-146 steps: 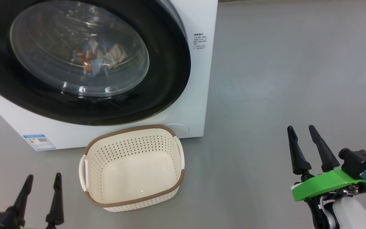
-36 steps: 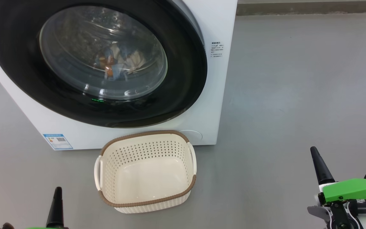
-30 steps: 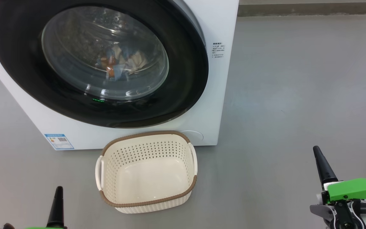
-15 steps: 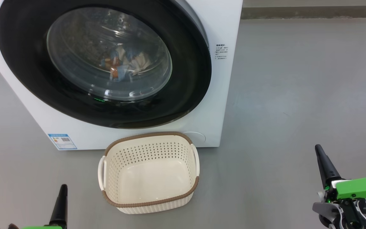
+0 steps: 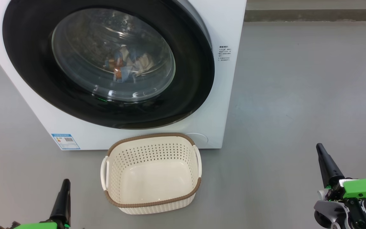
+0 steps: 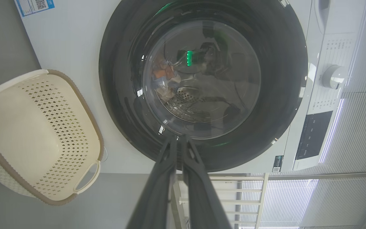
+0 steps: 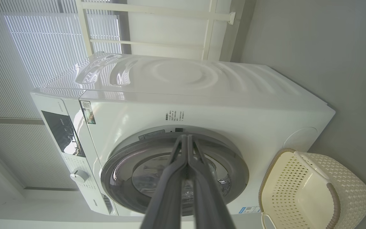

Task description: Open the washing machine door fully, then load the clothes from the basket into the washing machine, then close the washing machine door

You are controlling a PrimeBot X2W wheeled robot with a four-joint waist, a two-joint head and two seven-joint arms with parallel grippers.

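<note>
Clothes (image 5: pixel 126 65) lie inside the washing machine (image 5: pixel 229 101), behind its closed washing machine door (image 5: pixel 191 82); the basket (image 5: pixel 152 203) stands empty on the near side; left end effector (image 5: pixel 65 185) and right end effector (image 5: pixel 321 150) are pinched together, holding nothing; the task looks finished, so best to park both arms clear of the door.

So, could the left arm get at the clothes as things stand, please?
Probably not: the clothes lie behind the glass of the shut washing machine door, which blocks the way for the left gripper; it would need opening first.
</note>
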